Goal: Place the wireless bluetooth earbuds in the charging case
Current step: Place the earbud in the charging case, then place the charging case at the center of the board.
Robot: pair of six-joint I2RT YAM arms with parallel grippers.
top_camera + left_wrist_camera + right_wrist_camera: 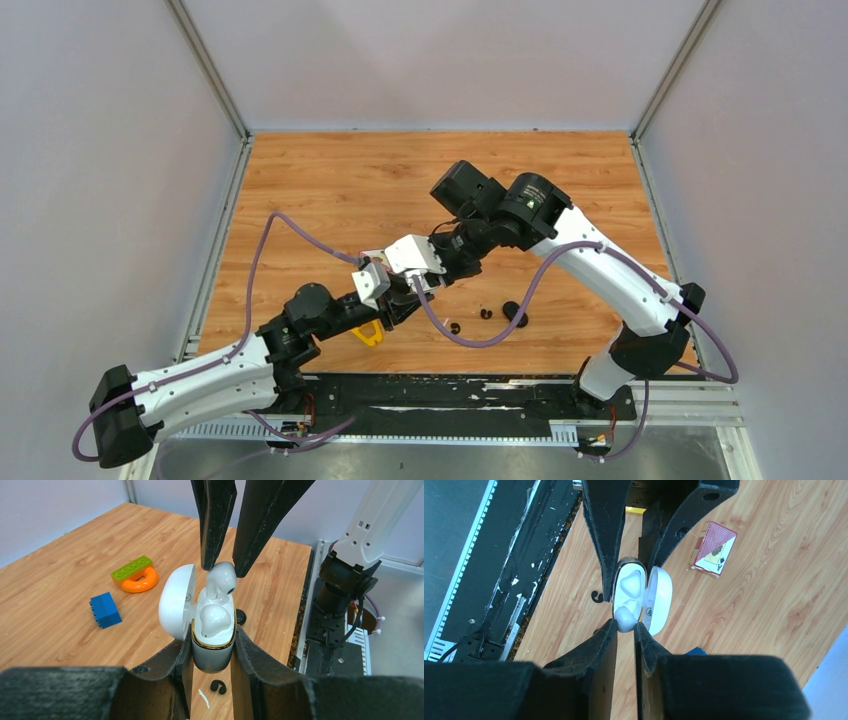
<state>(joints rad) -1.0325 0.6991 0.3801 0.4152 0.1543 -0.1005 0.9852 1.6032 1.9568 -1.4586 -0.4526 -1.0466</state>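
Right gripper (222, 566) hangs in from above, jaws narrowed to a fine pinch on the head of a glossy white earbud (223, 580). The stem is dipping into the far socket of the charging case (629, 587), but the bud sits proud and tilted, not home yet. Left gripper (212, 647) is clamped hard on the case body, holding it upright and clear of the table (60, 630), lid (175, 602) swung open to one side. The near socket has the other white earbud (215, 620) seated. A small curved black piece (217, 686) lies loose on the wood just beneath the case. Farther out sit a blue brick (105, 610), a green brick (131, 568) on an orange piece (140, 581), and a playing card (714, 547).

The danger, as I read it, is that tilt. Push down at an angle and the stem could catch on the gold rim, or the slick bud could squirt out of the pinch. Let go early and it may topple to the table. A heavy push might also slide the case in the left jaws.
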